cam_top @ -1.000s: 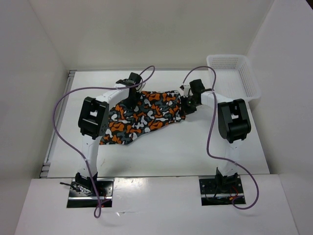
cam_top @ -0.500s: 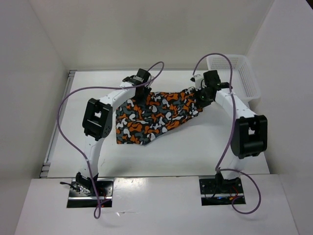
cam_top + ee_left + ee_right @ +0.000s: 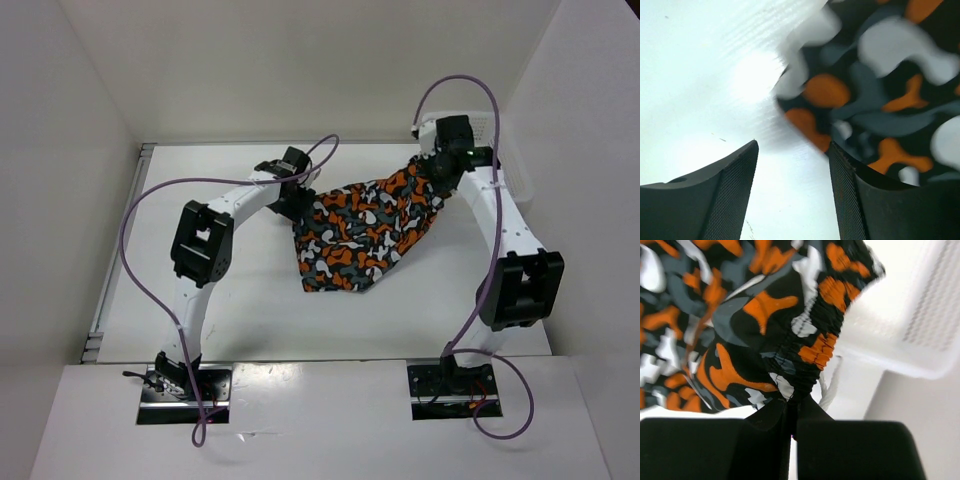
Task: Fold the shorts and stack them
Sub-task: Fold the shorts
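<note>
The right pincer (image 3: 792, 411) grips the waistband of the shorts (image 3: 365, 228), with the basket (image 3: 508, 165) just beside it. The left pincer (image 3: 793, 146) stands open over the counter (image 3: 700, 60), fabric just ahead.

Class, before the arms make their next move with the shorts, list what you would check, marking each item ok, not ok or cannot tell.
1. Waistband of the shorts clamped in the shut right gripper: ok.
2. Fabric held by the left gripper: not ok; it is open, with nothing between its fingers.
3. Shorts flat on the table: not ok; they hang bunched from the right gripper, lower end on the table.
4. Shorts outside the basket: ok.
5. Legs aligned for folding: cannot tell.
</note>
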Controlling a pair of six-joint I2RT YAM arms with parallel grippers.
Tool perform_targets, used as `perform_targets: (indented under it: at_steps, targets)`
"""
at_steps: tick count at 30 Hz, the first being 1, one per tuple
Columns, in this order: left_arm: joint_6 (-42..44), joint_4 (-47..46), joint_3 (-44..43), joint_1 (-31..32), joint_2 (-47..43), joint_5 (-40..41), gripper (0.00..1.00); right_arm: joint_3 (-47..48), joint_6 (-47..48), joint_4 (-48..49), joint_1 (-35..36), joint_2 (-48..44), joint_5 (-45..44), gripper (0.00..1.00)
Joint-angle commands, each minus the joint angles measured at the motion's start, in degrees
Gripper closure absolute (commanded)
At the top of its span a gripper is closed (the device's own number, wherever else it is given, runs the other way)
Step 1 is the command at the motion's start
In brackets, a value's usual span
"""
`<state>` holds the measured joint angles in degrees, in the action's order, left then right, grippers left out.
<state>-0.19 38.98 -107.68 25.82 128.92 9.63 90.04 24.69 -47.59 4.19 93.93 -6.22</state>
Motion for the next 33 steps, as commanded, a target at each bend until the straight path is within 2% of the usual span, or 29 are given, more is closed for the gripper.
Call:
perform_targets:
  at_steps: [1,5,11,12,13,16,17,21,26,29,33]
  targets:
    - [0.19,0.13,0.10,-0.16,-0.52,-5.55,0.32,4.35,3.25,1.09,8.87,0.99,-6.33,1.00]
    - [0.19,1.44,-0.60,-0.16,1.59,-14.96,0.29,4.97,1.86,1.71,13.38,4.15,-6.88,1.00]
    - [0.19,2.59,-3.76,-0.16,6.25,-17.01,0.28,3.65,1.24,2.24,19.62,5.91,-8.89,1.00]
    - [0.19,2.59,-3.77,-0.16,6.77,-15.62,0.32,4.87,1.24,2.24,21.37,6.70,-8.90,1.00]
    - [0.19,2.59,-3.77,-0.16,7.48,-14.82,0.44,5.58,1.24,2.24,22.00,7.49,-8.90,1.00]
    - [0.19,2.07,-2.90,-0.16,8.01,-13.58,0.68,8.74,1.24,2.24,24.81,8.63,-8.37,1.00]
    - [0.19,2.06,-2.89,-0.16,8.01,-13.58,0.81,9.97,1.24,2.24,25.78,8.64,-7.85,1.00]
    - [0.19,2.06,-3.50,-0.16,9.94,-14.37,0.98,10.60,2.47,0.76,31.93,9.16,-6.27,1.00]
    - [0.19,2.77,-5.08,-1.21,10.47,-14.90,1.00,11.91,4.84,-3.20,37.56,10.39,2.94,1.00]
    - [0.19,3.29,-5.09,-1.92,10.47,-15.52,1.00,13.05,5.55,-4.26,40.72,12.32,4.28,1.00]
    - [0.19,3.29,-5.09,-1.92,9.42,-14.99,1.00,13.06,4.84,-2.42,41.25,16.19,3.24,1.00]
